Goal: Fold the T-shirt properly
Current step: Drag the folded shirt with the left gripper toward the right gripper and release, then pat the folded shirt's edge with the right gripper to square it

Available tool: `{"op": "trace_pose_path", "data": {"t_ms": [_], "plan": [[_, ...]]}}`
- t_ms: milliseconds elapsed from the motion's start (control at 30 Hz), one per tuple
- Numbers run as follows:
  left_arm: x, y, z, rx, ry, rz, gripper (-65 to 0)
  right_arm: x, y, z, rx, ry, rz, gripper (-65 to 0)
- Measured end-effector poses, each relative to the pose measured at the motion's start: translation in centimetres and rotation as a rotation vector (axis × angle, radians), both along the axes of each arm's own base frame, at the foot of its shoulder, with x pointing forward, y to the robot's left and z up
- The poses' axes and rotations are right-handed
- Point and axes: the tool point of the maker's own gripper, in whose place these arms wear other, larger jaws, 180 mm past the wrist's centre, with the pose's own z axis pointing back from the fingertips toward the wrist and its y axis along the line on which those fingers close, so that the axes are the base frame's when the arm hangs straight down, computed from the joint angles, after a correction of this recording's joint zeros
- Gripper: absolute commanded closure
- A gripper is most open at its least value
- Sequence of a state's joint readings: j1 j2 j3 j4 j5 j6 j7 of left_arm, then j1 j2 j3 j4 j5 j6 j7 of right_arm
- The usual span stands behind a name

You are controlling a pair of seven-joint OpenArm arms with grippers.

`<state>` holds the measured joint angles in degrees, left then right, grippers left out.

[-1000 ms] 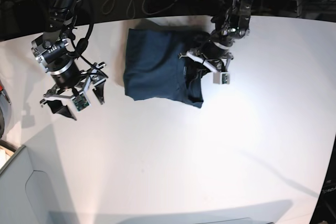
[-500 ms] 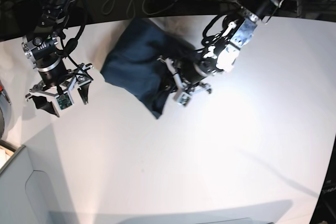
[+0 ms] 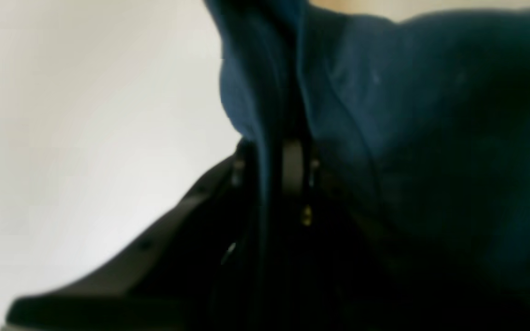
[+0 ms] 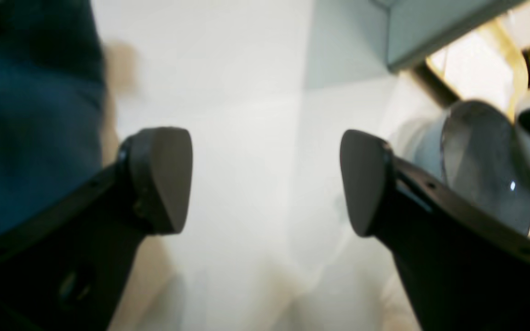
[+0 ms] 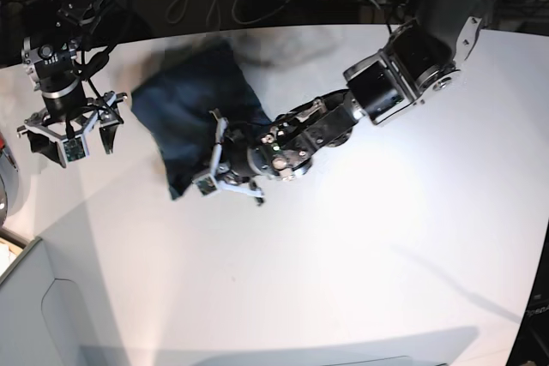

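One T-shirt [image 5: 190, 113]; two arms

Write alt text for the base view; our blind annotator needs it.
Seen from above, the left end effector, reaching far across a white table, grips a bunched navy T-shirt. The right end effector hangs open beside the shirt, holding nothing.

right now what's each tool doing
Left tool: shut on the T-shirt, fabric pinched between its fingers.
Right tool: open, empty, beside the T-shirt.
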<state>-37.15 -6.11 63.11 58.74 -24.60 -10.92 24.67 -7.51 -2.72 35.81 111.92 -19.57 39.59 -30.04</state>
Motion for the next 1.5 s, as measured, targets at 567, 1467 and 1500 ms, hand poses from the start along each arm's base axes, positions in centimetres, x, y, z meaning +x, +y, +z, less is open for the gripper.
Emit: {"op": "trace_pose_path", "data": {"t_ms": [567,1467,1500], "plan": [[0.2,-2.0,0.4,0.142,-0.207,-0.197,-20.4,-1.4,-0.3,-1.1,0.021,0.029,-0.031,-48.3],[5.1,22.4,14.3,0.05,-0.414,0.53,-20.8,-4.0,5.4,-3.8,0.1,0.122,0.069,-0.2],[4.5,24.2,14.4,0.043,-0.409,0.582,-20.8,-3.9,5.3,-4.1,0.11,0.123,0.065,-0.2]]}}
